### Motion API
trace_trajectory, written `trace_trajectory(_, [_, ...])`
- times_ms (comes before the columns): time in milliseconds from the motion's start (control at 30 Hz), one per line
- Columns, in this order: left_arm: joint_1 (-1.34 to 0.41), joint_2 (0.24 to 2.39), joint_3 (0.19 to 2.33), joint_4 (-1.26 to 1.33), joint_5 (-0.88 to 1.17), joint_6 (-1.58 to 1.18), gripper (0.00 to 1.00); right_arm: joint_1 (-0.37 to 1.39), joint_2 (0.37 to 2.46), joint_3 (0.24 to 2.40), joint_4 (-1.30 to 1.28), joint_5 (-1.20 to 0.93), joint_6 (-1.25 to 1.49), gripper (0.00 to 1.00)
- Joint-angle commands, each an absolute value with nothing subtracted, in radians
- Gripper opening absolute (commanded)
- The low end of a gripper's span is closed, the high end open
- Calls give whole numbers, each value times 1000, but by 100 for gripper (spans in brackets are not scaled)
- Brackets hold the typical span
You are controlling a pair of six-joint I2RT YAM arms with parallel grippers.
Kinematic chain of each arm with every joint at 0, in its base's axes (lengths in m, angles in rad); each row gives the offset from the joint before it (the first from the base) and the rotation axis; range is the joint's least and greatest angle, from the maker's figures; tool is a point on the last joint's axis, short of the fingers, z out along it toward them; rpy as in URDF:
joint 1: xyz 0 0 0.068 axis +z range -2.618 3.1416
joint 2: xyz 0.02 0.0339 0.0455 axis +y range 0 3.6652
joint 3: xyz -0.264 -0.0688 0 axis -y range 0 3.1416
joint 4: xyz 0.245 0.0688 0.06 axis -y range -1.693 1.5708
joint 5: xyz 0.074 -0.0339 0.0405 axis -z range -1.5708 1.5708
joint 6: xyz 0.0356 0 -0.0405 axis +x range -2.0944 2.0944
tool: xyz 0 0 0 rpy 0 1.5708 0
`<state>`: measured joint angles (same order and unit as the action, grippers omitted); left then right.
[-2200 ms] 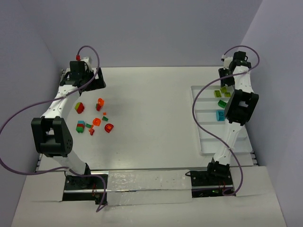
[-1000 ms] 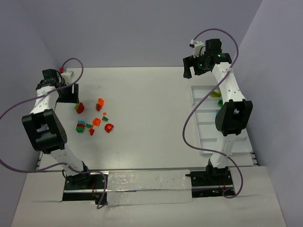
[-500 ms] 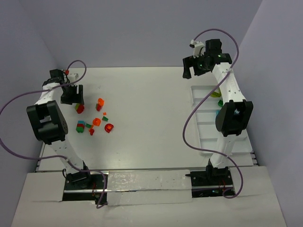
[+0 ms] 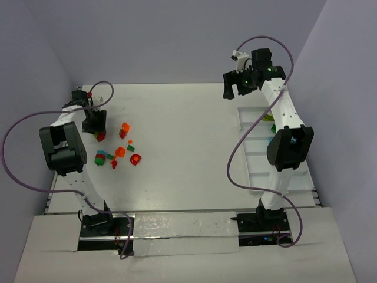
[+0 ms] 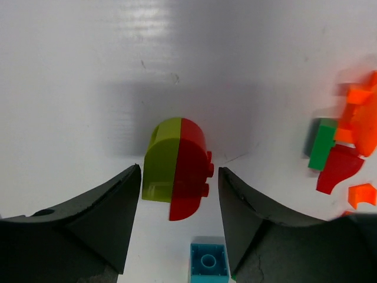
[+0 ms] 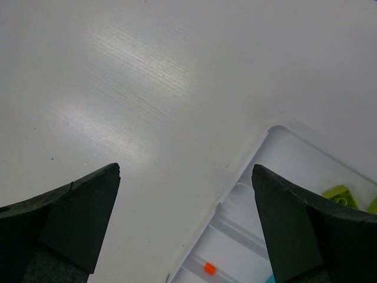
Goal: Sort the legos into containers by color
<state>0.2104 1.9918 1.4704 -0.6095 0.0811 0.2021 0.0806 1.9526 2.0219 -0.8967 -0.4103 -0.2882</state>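
Lego pair (image 5: 177, 159), lime-green + red arched plastic bricks, where vs. left gripper (image 5: 179, 170)?
– On white table (image 5: 88, 71), right btwn its fingertips (image 5: 126, 188), long axis along them; jaws apart, not clamped yet; right gripper (image 6: 185, 169) gaping, empty, well off by white divided plastic tray (image 6: 283, 165).

**Bright, even light; blur at one edge**

The table (image 4: 188, 147) is lit softly and evenly from above, and only faint shadows are cast on it. In the left wrist view a grey shadow is thrown around the red and lime brick (image 5: 175, 177), and the orange bricks (image 5: 359, 112) at the right are blurred. Pale glare is seen on the table in the right wrist view.
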Motion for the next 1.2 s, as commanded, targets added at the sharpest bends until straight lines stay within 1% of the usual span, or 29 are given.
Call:
trace_trajectory(0, [207, 1994, 1453, -572, 31, 186, 61, 114, 1894, 2060, -903, -435, -284, 100])
trace_trajectory(133, [207, 1994, 1457, -567, 19, 184, 59, 141, 1896, 2052, -904, -440, -285, 100])
trace_trajectory(233, [208, 1994, 1461, -571, 23, 177, 51, 152, 1901, 2053, -900, -447, -275, 100])
trace_trajectory(267, [207, 1992, 1462, -571, 23, 174, 50, 154, 1902, 2054, -900, -450, -271, 100])
trace_trajectory(300, [207, 1991, 1463, -572, 26, 169, 47, 159, 1903, 2053, -898, -454, -265, 100])
trace_trajectory(400, [206, 1984, 1482, -583, 54, 142, 32, 175, 1896, 2033, -881, -489, -231, 100])
trace_trajectory(433, [205, 1976, 1498, -591, 80, 117, 25, 182, 1886, 2015, -859, -517, -208, 100])
trace_trajectory(500, [197, 1955, 1537, -607, 133, 48, 17, 191, 1855, 1978, -779, -570, -166, 100])
trace_trajectory(567, [181, 1925, 1584, -622, 196, -64, 5, 208, 1819, 1919, -664, -608, -90, 100])
trace_trajectory(600, [170, 1907, 1606, -626, 225, -120, 1, 216, 1804, 1893, -605, -618, -49, 100])
trace_trajectory(667, [145, 1876, 1632, -619, 234, -227, 0, 231, 1790, 1866, -557, -627, 10, 100])
trace_trajectory(700, [115, 1847, 1647, -604, 204, -331, 0, 262, 1792, 1857, -477, -633, 74, 100])
trace_trajectory(733, [90, 1829, 1655, -594, 163, -394, 0, 264, 1797, 1865, -457, -634, 104, 100])
trace_trajectory(800, [21, 1777, 1666, -574, 90, -509, 0, 311, 1844, 1921, -451, -648, 153, 100])
trace_trajectory(867, [-33, 1727, 1647, -530, 87, -579, 0, 348, 1898, 1983, -460, -678, 195, 100])
trace_trajectory(967, [-82, 1697, 1651, -508, 151, -672, 0, 407, 1955, 2040, -446, -698, 263, 100])
trace_trajectory(1167, [-118, 1690, 1661, -458, 260, -887, 0, 480, 1998, 2052, -401, -667, 309, 100])
